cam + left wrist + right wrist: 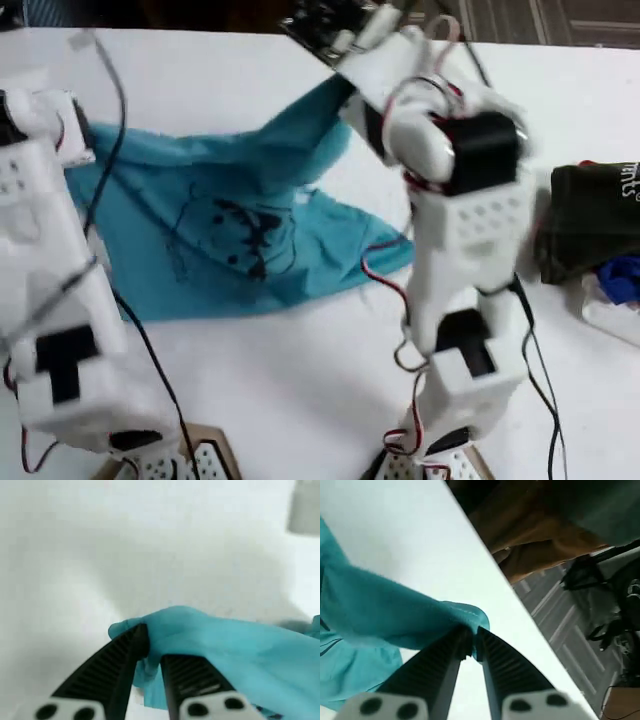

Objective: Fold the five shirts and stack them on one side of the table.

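A teal shirt (230,235) with a dark print lies spread across the middle of the white table (300,400), partly lifted at two ends. At the table's left side my left gripper (150,647) is shut on a bunched edge of the teal shirt (225,645). My right gripper (471,642) is shut on another corner of the teal shirt (380,615) near the table's far edge, holding that end raised above the surface. In the high view the right arm (450,180) stands right of the shirt, the left arm (50,280) at its left.
A folded dark green shirt (590,220) with a blue item (620,275) beside it lies at the table's right edge. Red and black cables (390,270) hang along the right arm. The table's far edge (485,565) drops to the floor beyond.
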You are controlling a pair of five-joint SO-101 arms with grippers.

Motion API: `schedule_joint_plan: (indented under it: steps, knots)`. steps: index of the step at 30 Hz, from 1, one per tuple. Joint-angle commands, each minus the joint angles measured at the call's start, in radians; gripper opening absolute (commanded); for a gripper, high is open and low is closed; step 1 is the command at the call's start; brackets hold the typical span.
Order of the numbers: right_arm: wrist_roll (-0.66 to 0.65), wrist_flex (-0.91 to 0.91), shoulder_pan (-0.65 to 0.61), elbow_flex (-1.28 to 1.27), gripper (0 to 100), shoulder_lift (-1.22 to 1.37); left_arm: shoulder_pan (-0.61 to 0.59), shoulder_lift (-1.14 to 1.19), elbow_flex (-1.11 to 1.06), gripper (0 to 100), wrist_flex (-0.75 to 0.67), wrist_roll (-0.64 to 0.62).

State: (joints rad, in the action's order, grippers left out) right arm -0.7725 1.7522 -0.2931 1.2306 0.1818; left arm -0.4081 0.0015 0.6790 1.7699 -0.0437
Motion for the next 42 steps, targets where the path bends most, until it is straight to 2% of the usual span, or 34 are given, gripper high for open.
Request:
schedule_joint_plan:
  steps: [1, 8, 16, 22, 27, 33, 37, 42]
  knots:
    - [0.012, 0.018, 0.024, 0.029, 1.7, -0.133, 0.068, -0.222, 0.045, 3, 0.012, -0.005]
    - [0.069, 0.018, 0.084, 0.026, 1.7, -0.337, 0.075, -0.463, 0.044, 3, 0.009, -0.005]
    - [0.066, 0.019, 0.208, 0.025, 1.7, -0.542, 0.078, -0.671, 0.036, 3, 0.014, -0.005]
    - [0.064, 0.016, 0.334, 0.032, 1.7, -0.588, 0.081, -0.738, 0.036, 3, 0.014, -0.005]
    - [0.068, 0.016, 0.355, 0.026, 1.7, -0.591, 0.081, -0.736, 0.016, 3, 0.008, -0.011]
    - [0.107, 0.016, 0.255, 0.025, 1.7, -0.475, 0.077, -0.694, -0.228, 3, -0.115, -0.02]
    - [0.138, -0.01, 0.177, 0.025, 1.7, -0.332, 0.077, -0.651, -0.404, 3, -0.265, -0.055]
    - [0.14, -0.116, 0.139, 0.026, 1.7, -0.114, 0.075, -0.555, -0.602, 3, -0.486, -0.044]
